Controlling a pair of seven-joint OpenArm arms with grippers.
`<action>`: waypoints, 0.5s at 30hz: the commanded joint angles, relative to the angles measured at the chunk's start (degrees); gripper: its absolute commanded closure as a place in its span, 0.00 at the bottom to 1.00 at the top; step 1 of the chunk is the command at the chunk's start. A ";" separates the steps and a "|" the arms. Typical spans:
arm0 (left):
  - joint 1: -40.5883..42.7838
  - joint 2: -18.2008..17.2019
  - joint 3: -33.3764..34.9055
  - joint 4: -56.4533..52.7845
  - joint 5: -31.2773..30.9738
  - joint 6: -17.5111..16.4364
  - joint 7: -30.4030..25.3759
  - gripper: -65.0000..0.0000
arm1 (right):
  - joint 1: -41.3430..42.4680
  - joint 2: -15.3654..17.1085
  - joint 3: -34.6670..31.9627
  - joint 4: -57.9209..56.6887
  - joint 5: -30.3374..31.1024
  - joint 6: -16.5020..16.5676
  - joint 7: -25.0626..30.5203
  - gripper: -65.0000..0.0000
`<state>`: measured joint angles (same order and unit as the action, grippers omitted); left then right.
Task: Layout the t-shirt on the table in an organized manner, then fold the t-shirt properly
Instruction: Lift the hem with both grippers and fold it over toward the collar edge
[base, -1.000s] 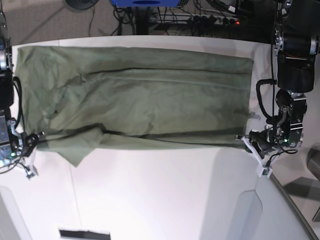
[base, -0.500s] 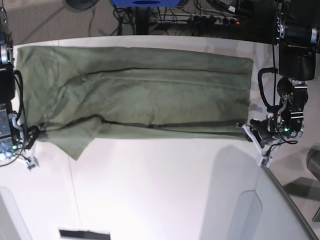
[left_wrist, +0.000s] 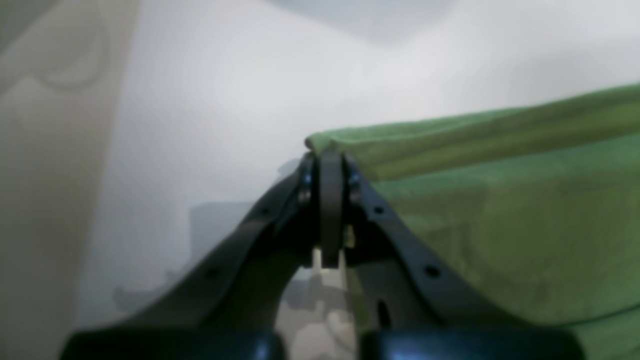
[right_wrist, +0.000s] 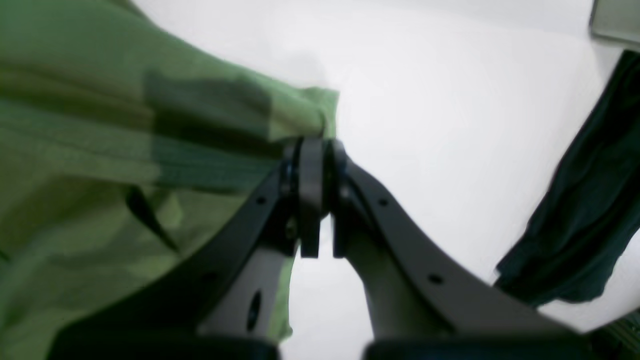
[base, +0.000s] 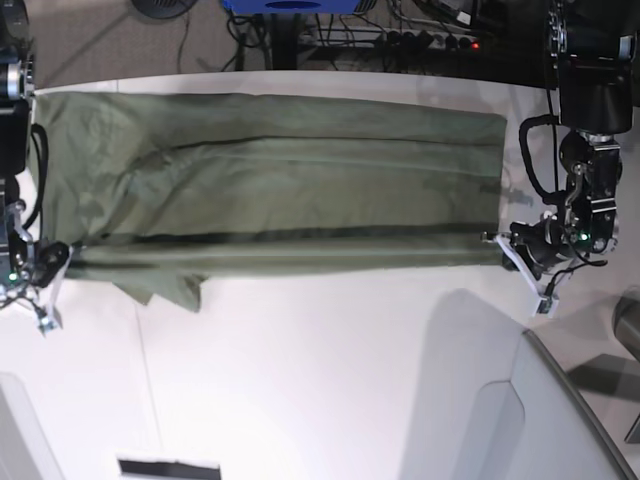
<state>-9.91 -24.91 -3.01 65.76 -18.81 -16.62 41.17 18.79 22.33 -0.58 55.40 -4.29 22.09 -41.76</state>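
Here, nearest the camera in the base view, the bare white counter (base: 320, 380) lies open, and just beyond it runs the near edge of the t-shirt (base: 270, 180), raised and carried between the two hands. The left hand (base: 512, 245), on that view's right, is clamped tight on the hem-side corner; its wrist view shows the jaws pressed together with the green cloth pinched at the tips. The right hand (base: 62, 258), on the view's left, is likewise closed on the corner at the shoulder end, and a loose flap, probably a sleeve, hangs down beside it.

The step in hand looks like a lengthwise fold, bringing the near long edge over toward the far one. To do it well, both hands should travel together at equal height and pace, keeping the edge taut between them so the crease runs straight and parallel to the far edge. The hanging flap needs to land tucked inside, not bunched. Release should come only once the carried edge lies flat on the cloth below.

The shirt's long axis runs left to right across the counter, its straight hem toward the view's right and the shoulder and sleeve end toward the left. Its far edge lies flat along the counter's curved far rim.
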 joint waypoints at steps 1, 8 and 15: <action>-0.77 -0.81 -0.64 1.72 0.04 0.23 0.72 1.00 | 1.65 1.19 0.54 1.00 -0.67 -0.59 0.48 1.00; 1.08 -1.16 -1.17 6.64 0.04 0.23 2.83 1.00 | -0.02 0.13 4.49 1.00 -0.67 -0.59 0.48 1.00; 1.96 -1.16 -1.17 7.17 0.04 0.23 2.83 1.00 | -2.04 0.13 4.67 1.79 -0.67 -0.59 0.48 1.00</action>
<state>-7.25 -24.97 -3.70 71.81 -18.87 -16.53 44.80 15.66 21.26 3.55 55.99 -4.38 21.91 -41.65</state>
